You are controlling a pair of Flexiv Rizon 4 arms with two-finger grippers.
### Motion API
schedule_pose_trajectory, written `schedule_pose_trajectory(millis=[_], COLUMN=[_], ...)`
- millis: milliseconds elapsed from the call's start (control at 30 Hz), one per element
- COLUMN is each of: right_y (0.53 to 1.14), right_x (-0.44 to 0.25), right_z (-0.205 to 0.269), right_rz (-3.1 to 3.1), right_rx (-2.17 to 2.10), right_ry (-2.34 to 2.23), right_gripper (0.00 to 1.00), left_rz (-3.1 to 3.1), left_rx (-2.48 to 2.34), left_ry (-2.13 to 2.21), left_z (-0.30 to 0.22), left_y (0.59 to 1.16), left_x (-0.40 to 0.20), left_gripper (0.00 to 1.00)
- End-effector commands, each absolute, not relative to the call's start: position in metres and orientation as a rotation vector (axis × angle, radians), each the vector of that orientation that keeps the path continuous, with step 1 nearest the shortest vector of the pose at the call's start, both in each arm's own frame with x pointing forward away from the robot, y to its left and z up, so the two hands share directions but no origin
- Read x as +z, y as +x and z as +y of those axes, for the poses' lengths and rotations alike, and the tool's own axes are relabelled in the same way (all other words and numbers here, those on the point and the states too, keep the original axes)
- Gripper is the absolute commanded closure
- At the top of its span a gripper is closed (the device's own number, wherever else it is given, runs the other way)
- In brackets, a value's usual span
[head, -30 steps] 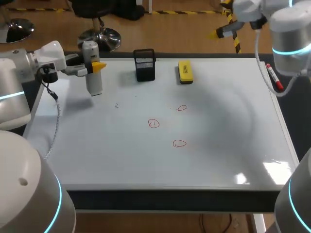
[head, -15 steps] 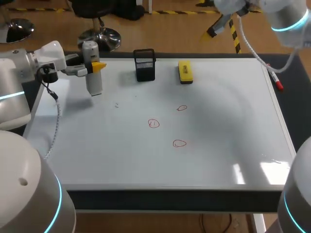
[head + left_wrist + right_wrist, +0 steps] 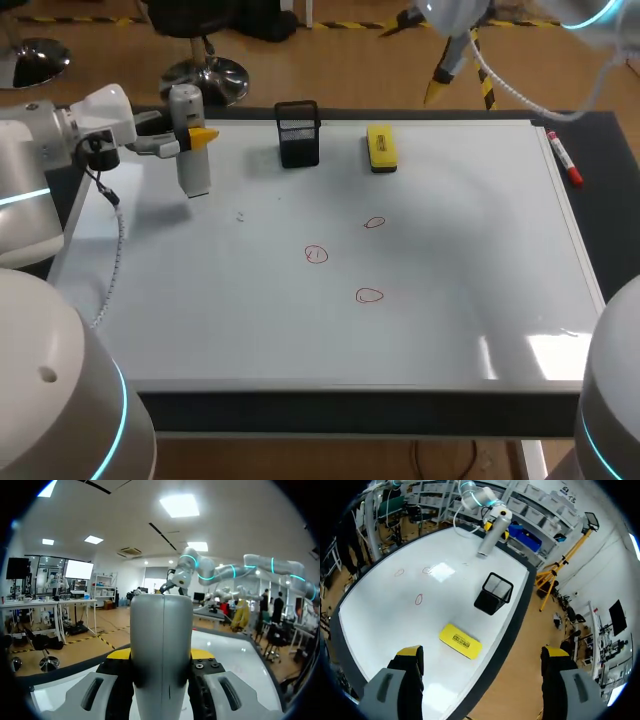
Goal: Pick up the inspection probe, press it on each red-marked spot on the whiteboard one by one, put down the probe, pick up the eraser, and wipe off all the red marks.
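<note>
Head view: probe [image 3: 190, 150] upright in left gripper [image 3: 197, 137], clenched on it from two sides, at the left part of the whiteboard [image 3: 250, 340], well apart from the red marks [image 3: 316, 255]. Best carried across upright, lowered straight onto the nearest ring, pressed lightly. Counted: three red marks, one eraser [image 3: 381, 148], one black mesh holder [image 3: 298, 133], one marker [image 3: 564, 160]. Right gripper [image 3: 418, 58] beyond the far edge.

Left wrist view: fingers tight against the probe's sides.

Right wrist view: fingers spread wide, grasping nothing; eraser ahead, lying on the board.
</note>
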State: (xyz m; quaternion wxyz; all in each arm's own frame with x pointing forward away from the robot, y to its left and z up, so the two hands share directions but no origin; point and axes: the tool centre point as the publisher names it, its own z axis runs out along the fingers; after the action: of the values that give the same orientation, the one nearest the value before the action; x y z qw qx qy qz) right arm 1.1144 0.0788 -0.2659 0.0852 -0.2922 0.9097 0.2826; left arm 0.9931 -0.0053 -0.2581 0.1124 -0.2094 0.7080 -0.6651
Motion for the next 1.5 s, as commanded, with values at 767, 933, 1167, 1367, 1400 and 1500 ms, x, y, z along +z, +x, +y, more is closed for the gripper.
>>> schedule_pose_trajectory(millis=[767,933,1167,1367,1400,1500], right_y=[1.106,1.106,1.103,1.105,1.105,1.102], right_x=[-0.311,-0.32,-0.328,-0.338,-0.34,-0.346], right_z=[0.09,0.088,0.09,0.09,0.09,0.09], right_rz=[2.154,2.07,2.08,2.227,2.253,2.288], right_rx=[-0.205,-0.262,-0.252,-0.24,-0.223,-0.214], right_ry=[-2.392,-2.422,-2.366,-2.211,-2.184,-2.131], right_gripper=[0.0,0.0,0.0,0.0,0.0,0.0], left_rz=[2.078,2.078,2.078,2.078,2.078,2.078], left_rx=[-1.952,-1.952,-1.952,-1.952,-1.952,-1.952], left_ry=[-0.615,-0.615,-0.615,-0.615,-0.615,-0.615], left_z=[-0.005,-0.005,-0.005,-0.005,-0.005,-0.005], left_y=[0.993,0.993,0.993,0.993,0.993,0.993], left_x=[-0.257,-0.257,-0.257,-0.257,-0.257,-0.257], left_gripper=[1.0,1.0,1.0,1.0,1.0,1.0])
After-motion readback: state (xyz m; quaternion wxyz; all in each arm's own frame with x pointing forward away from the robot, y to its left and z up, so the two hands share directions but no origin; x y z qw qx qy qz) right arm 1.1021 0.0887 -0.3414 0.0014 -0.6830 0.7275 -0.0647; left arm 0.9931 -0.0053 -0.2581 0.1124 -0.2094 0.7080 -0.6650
